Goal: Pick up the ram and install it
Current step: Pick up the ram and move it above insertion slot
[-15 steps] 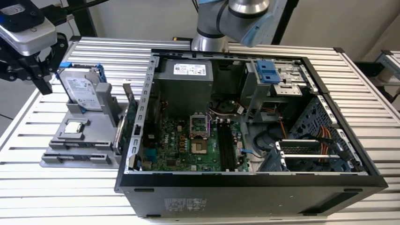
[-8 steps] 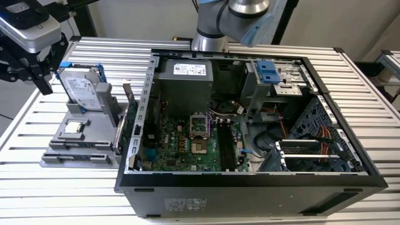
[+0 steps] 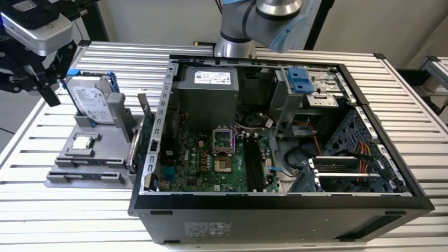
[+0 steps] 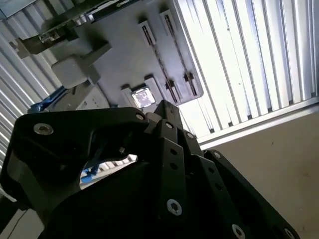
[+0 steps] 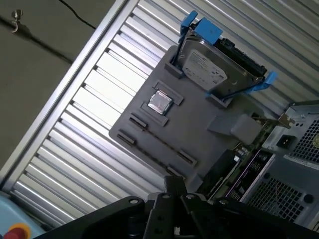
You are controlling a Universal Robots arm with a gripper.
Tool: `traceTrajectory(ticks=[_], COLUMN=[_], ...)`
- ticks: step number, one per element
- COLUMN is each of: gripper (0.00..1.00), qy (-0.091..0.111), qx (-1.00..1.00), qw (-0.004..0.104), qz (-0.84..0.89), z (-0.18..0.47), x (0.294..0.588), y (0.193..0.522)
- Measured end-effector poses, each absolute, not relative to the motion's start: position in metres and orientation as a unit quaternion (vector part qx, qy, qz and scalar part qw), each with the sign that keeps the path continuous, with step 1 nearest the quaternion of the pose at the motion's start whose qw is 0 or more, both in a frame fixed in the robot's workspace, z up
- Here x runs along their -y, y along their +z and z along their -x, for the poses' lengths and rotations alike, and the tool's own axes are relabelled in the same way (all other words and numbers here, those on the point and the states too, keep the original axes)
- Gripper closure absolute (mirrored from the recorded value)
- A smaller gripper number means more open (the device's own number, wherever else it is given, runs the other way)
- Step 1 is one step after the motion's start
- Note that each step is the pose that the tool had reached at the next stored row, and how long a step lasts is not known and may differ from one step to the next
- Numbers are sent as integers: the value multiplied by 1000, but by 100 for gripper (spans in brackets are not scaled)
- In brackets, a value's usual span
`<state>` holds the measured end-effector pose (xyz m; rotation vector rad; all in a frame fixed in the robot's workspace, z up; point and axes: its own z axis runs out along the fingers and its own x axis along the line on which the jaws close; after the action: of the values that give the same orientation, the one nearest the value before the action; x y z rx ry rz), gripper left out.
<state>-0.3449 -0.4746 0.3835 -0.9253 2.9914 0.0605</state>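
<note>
Seemingly the ram stands edge-on in the grey fixture's slots near the processor chip: light, stiff, fragile, so I'd pinch its long flat faces mid-length, sparing contacts; jaws clenched.

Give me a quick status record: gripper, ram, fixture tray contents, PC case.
gripper: raised at the exterior view's left, beside the hard drive
ram: cannot tell where it is
fixture tray: grey, on the slatted table beside the PC case
hard drive: upright in a blue bracket on the tray
processor chip: flat in its square seat on the tray
green card: on edge between tray and case
PC case: on its side, open, motherboard exposed
memory slots: long, dark; cannot tell whether filled
</note>
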Motion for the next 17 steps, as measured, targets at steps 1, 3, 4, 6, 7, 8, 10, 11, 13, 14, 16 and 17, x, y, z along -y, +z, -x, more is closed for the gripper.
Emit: traceTrajectory(ticks=[1,3,4,6,7,8,10,11,13,14,16,17], gripper=[100,100,100,100,100,100,100,100,100,100,100,100], qy=[19,18,18,18,18,18,18,18,18,18,18,18], qx=[-954,-951,-950,-947,-945,-944,-940,-939,-936,-934,-931,-930], qw=[5,5,5,5,5,5,4,4,4,4,4,4], qz=[300,308,312,321,326,330,340,345,352,356,364,368], z=[345,345,345,345,345,345,345,345,345,345,345,345], x=[475,475,475,475,475,475,475,475,475,475,475,475], y=[383,383,383,383,383,383,383,383,383,383,383,383])
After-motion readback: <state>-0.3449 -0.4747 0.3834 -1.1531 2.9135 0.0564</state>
